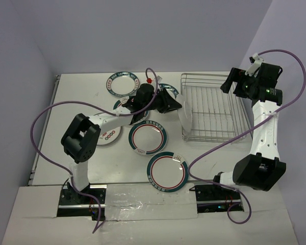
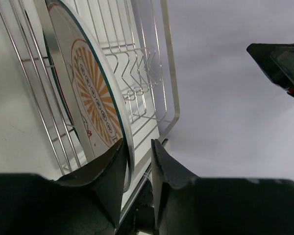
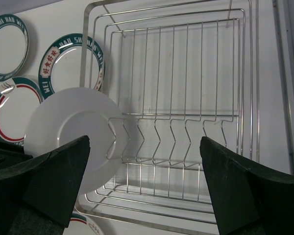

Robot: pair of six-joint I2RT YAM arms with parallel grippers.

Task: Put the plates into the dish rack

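Note:
The silver wire dish rack (image 1: 214, 109) stands at the back right. One plate (image 1: 186, 118) stands on edge in its left end. In the left wrist view this plate (image 2: 90, 93) shows an orange-red centre pattern. My left gripper (image 1: 174, 104) straddles its rim, open, with a gap between the rim and the right finger (image 2: 169, 171). My right gripper (image 1: 233, 81) hovers open and empty over the rack's far right. The right wrist view shows the rack (image 3: 186, 73) and the plate's white underside (image 3: 73, 132). Green-rimmed plates lie on the table, one (image 1: 148, 138) in the middle and one (image 1: 167, 171) near the front.
More plates lie at the back left (image 1: 121, 83), beside the left arm (image 1: 109, 133), and partly under it (image 1: 169, 91). Purple cables loop over both arms. The table's left edge (image 1: 55, 102) meets the wall.

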